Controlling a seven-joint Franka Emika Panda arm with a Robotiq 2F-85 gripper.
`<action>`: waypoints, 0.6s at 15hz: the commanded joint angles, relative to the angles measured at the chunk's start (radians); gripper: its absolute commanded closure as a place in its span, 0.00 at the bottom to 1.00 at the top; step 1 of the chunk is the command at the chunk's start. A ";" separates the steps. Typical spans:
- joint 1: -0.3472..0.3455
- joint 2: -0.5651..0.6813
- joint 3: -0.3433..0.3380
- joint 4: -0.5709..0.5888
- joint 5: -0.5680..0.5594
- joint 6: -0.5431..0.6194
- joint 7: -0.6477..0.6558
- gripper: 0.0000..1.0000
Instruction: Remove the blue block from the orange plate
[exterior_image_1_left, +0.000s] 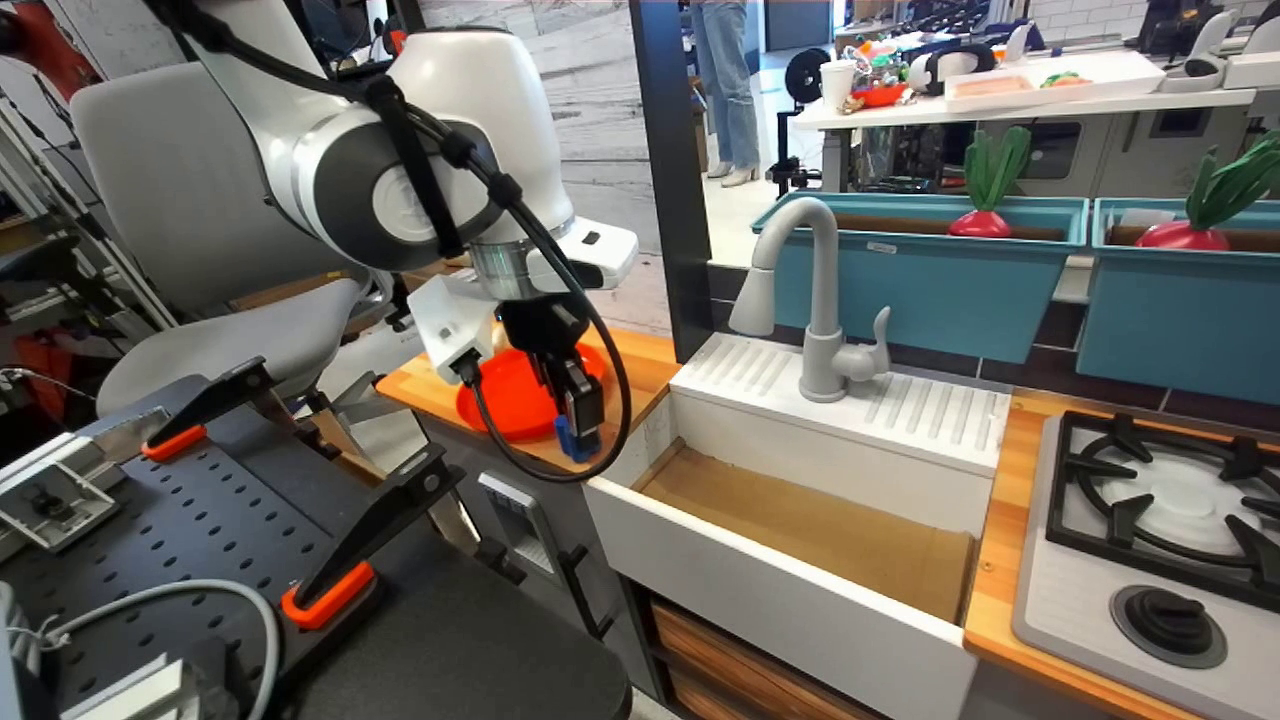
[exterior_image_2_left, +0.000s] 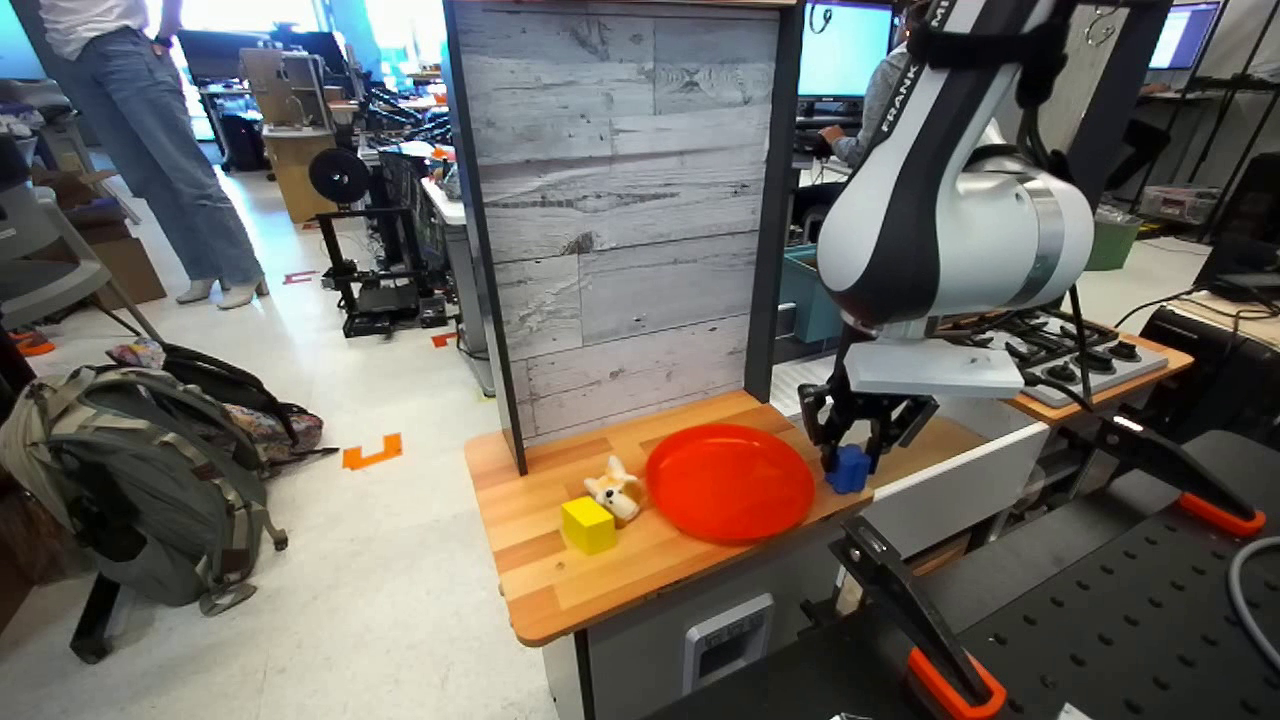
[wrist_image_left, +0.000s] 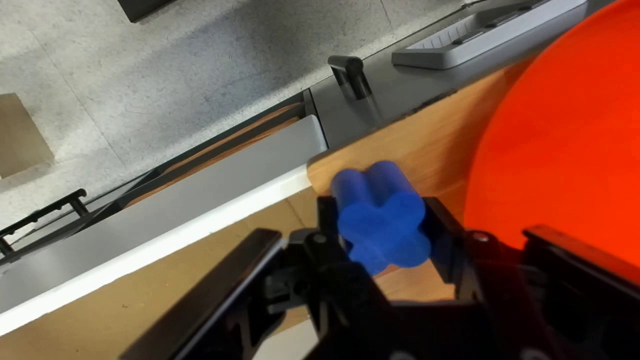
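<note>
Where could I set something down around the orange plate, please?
The countertop is bare between its rounded corner and the yellow block, and, narrowly, between the toy dog and wall panel. Between orange plate and sink it's crowded: the gripper holds the blue block there.

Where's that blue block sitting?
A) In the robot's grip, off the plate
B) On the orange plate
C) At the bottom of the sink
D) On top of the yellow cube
A: the wrist view shows the blue block between the jaws of the gripper, with a strip of wooden counter visible between the block and the orange plate.
</note>
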 joint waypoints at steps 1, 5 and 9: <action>0.012 0.024 -0.003 0.048 0.036 -0.036 -0.010 0.80; 0.005 0.025 0.001 0.060 0.038 -0.056 -0.014 0.29; -0.006 0.004 0.013 0.043 0.041 -0.046 -0.023 0.01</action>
